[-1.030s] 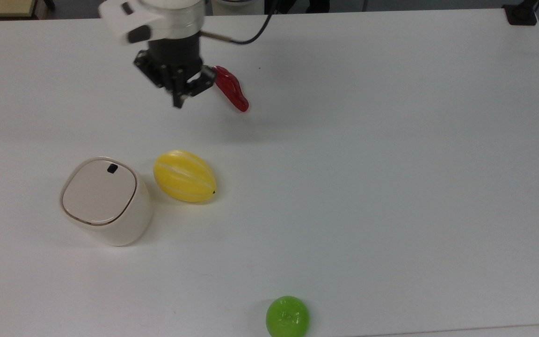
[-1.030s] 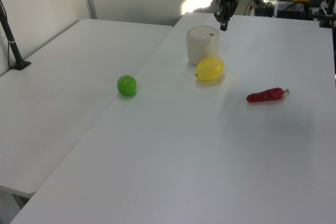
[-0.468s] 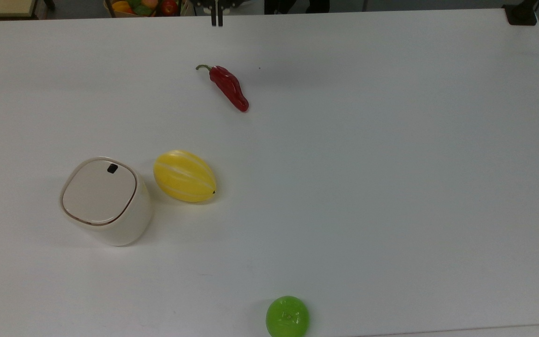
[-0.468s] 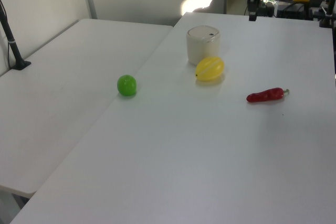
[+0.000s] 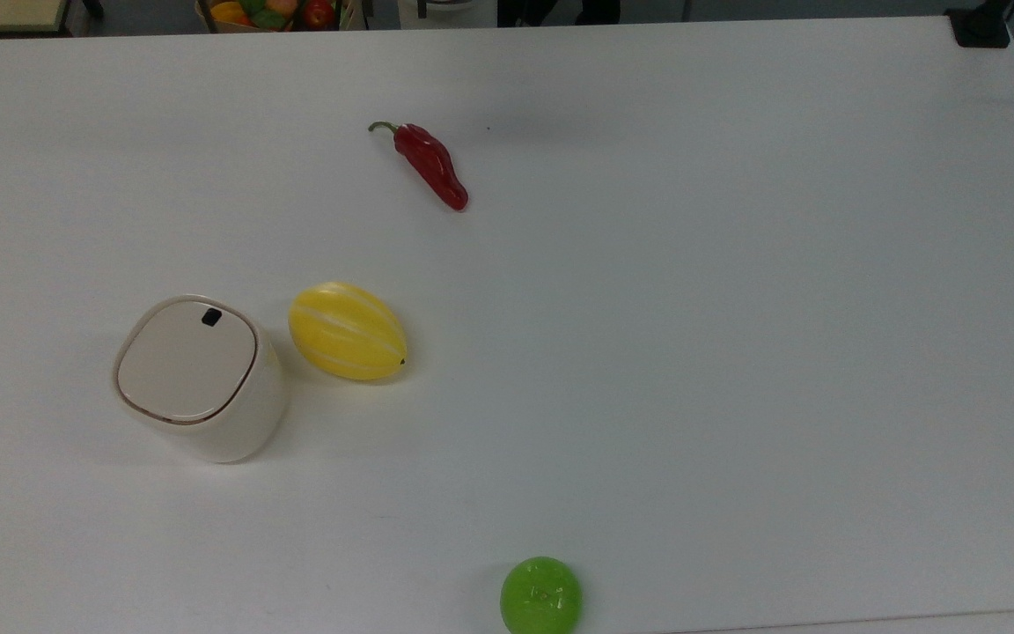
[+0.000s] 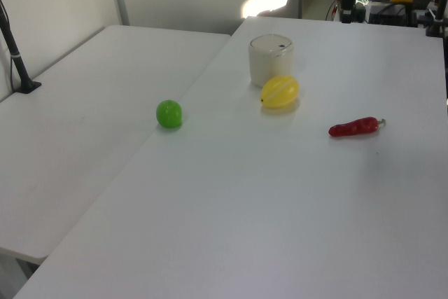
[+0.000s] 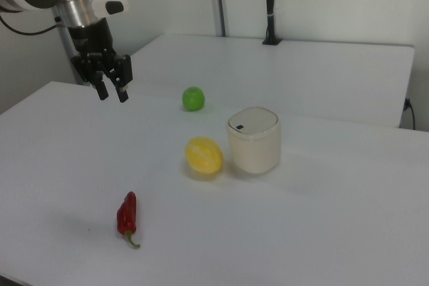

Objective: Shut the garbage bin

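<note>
Sitting on the white table with its beige lid flat down, the garbage bin is just beside the yellow melon, at the top view's left. Gripper hangs in the air at the right view's upper left, well apart from the bin, fingers spread with nothing between them. Red chili and green ball lie further off
</note>
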### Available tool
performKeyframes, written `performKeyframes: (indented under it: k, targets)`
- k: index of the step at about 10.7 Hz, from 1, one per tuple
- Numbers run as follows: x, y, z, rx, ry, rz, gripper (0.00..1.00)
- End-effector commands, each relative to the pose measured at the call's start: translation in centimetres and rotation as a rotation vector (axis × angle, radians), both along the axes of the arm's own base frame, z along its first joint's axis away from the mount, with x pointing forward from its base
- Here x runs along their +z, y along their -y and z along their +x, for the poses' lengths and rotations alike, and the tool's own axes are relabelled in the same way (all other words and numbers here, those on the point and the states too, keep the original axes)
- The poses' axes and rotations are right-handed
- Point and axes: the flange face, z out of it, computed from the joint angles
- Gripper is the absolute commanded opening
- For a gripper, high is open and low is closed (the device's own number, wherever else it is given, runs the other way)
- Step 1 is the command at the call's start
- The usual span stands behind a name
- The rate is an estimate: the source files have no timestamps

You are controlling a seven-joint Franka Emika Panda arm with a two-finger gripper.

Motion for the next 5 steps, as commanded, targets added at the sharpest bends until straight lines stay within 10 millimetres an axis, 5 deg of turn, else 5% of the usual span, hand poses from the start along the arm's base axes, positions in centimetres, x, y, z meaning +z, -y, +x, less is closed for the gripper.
performKeyframes:
  k: [1, 5]
  targets:
    - [-0.17, 1.09, -0.63, 0.007, -0.012, 0.01, 1.0]
    - [0.34, 1.7, -0.84, -0.012, -0.016, 0.01, 1.0]
